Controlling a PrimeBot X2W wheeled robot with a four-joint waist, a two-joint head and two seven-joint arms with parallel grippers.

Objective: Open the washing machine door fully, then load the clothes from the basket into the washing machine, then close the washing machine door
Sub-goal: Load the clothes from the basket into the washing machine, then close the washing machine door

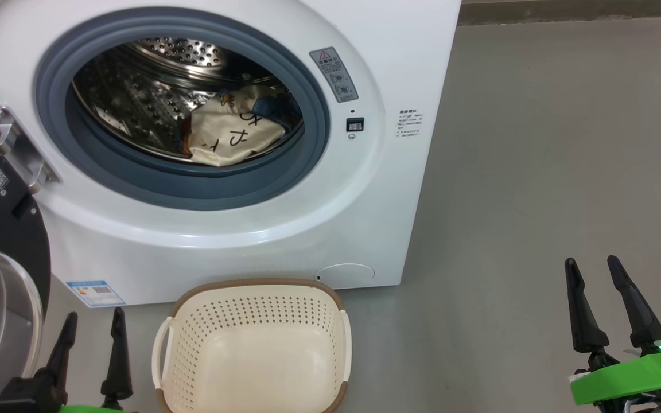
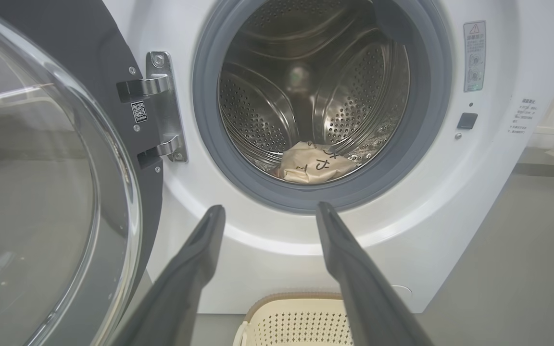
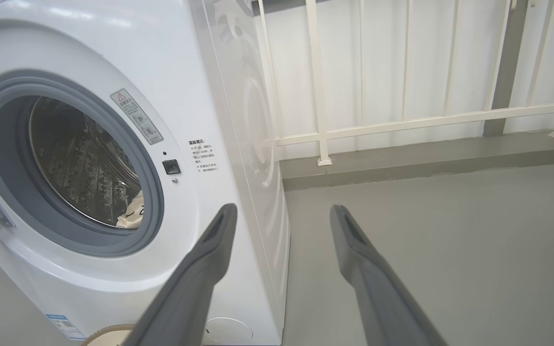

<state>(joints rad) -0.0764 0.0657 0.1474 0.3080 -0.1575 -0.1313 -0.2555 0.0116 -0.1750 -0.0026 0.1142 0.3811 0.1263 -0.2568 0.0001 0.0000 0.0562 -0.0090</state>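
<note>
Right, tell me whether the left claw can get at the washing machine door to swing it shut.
Probably yes. The left claw hangs open and empty beside the washing machine door, which stands swung wide on the robot's left, with nothing between them.

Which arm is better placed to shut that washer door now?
Left, probably. The washing machine door hangs open right beside the left gripper; the right gripper sits well away from it.
</note>
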